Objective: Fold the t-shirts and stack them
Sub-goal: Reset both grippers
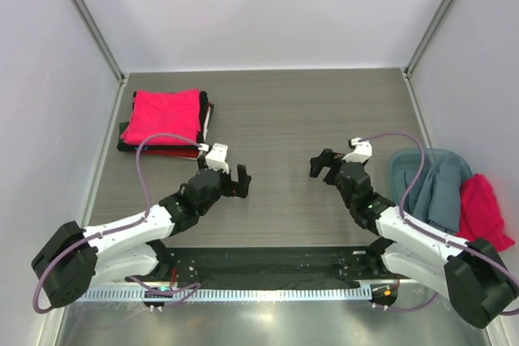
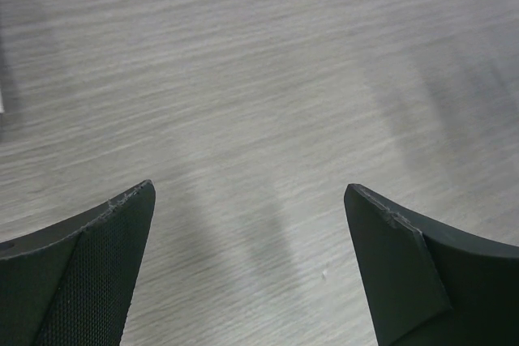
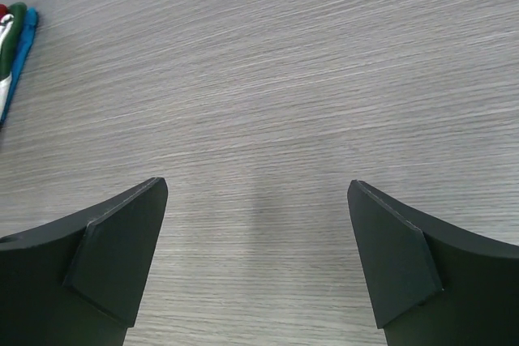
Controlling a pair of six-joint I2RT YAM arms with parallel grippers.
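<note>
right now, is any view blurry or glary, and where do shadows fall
Top external: even soft light, sharp, mild sheen on the metal ledge at the near edge. Left wrist: table grain softens toward the far end, soft shadow bands ahead of the left tool. Right wrist: grain crisp, one faint shadow, no glare.

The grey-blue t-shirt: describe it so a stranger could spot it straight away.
Go to the right edge of the wood-grain table, opposite the folded stack at the far left. Two unfolded shirts lie there side by side. The grey-blue t-shirt is the one nearer the table's middle, dull against its bright neighbour, the pinkish-red shirt.
</note>
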